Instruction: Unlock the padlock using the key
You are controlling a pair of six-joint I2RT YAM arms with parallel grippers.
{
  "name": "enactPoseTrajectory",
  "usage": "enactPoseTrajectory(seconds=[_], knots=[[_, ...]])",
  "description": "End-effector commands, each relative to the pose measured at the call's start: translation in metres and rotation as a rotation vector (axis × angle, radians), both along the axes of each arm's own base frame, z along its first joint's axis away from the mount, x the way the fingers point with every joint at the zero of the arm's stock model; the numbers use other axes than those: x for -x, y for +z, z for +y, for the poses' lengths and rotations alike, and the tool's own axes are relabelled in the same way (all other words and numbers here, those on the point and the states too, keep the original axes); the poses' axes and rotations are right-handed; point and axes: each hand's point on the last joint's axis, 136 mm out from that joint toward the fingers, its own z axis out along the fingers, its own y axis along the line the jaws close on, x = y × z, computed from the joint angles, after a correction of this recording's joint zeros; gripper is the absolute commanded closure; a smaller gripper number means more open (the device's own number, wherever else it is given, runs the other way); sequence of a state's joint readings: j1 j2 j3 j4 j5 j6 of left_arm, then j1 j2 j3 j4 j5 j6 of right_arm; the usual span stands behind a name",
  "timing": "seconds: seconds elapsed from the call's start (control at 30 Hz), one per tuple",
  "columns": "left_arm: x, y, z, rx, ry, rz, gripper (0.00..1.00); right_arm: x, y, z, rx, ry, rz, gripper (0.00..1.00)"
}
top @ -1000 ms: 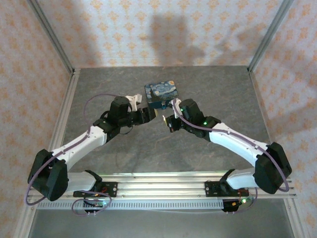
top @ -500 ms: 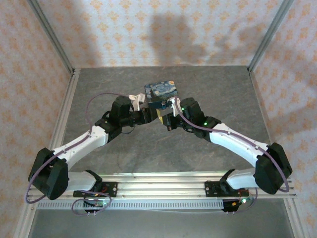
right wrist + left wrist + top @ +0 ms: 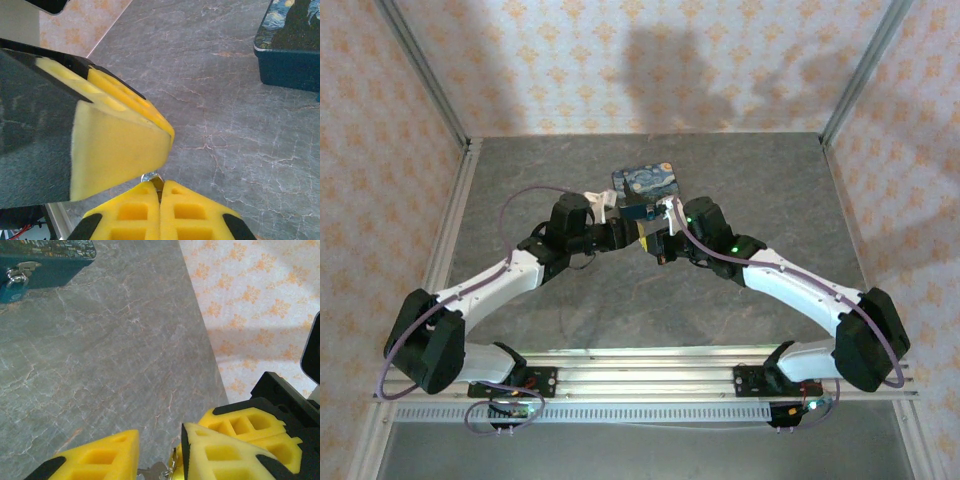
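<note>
The key [image 3: 159, 180] is a tiny gold and silver piece pinched at the tips of my right gripper [image 3: 161, 192], which is shut on it above the table. My left gripper [image 3: 161, 440] faces it tip to tip, its jaws narrowly apart with the key's silvery end [image 3: 156, 471] lying between them. In the top view the two grippers, left [image 3: 638, 234] and right [image 3: 658, 245], meet just in front of the blue painted tin [image 3: 645, 185]. A small metal shackle with a bluish body, apparently the padlock [image 3: 15, 277], hangs on the tin's front wall.
The tin [image 3: 50, 267] stands on the grey marbled table [image 3: 740, 190] behind both grippers. Patterned walls and metal frame posts [image 3: 450, 200] close in the sides and back. The arm mounting rail [image 3: 640, 375] runs along the near edge.
My left gripper has moved right towards the right gripper and its jaws have narrowed around the key. The right gripper stayed shut and shifted slightly left.
</note>
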State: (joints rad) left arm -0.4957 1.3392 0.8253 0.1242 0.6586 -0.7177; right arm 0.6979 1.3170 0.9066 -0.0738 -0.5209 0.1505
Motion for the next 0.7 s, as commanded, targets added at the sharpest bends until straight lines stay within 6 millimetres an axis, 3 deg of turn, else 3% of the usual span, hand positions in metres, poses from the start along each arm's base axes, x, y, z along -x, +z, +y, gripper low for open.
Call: enactPoseTrajectory(seconds=[0.0, 0.17, 0.27, 0.3, 0.4, 0.43, 0.67], knots=[[-0.005, 0.016, -0.009, 0.022, -0.035, -0.051, 0.79, 0.001, 0.015, 0.006, -0.040, 0.013, -0.027, 1.00], [-0.005, 0.019, -0.011, 0.027, -0.052, -0.067, 1.00, 0.000, 0.014, 0.006, -0.039, 0.009, -0.029, 1.00], [-0.005, 0.026, -0.009, 0.003, -0.061, -0.128, 1.00, -0.002, 0.018, 0.004, -0.038, -0.012, -0.029, 1.00], [-0.005, 0.028, -0.008, -0.012, -0.066, -0.161, 1.00, -0.002, 0.022, 0.002, -0.039, -0.019, -0.033, 0.94], [-0.001, 0.038, -0.005, -0.086, -0.116, -0.256, 1.00, 0.001, 0.033, -0.007, -0.033, -0.045, -0.049, 0.63], [0.002, 0.042, -0.005, -0.126, -0.158, -0.292, 1.00, 0.004, 0.036, -0.012, -0.027, -0.049, -0.055, 0.59], [0.019, 0.075, 0.003, -0.304, -0.361, -0.434, 1.00, 0.042, 0.061, -0.027, -0.069, 0.063, -0.073, 0.54]])
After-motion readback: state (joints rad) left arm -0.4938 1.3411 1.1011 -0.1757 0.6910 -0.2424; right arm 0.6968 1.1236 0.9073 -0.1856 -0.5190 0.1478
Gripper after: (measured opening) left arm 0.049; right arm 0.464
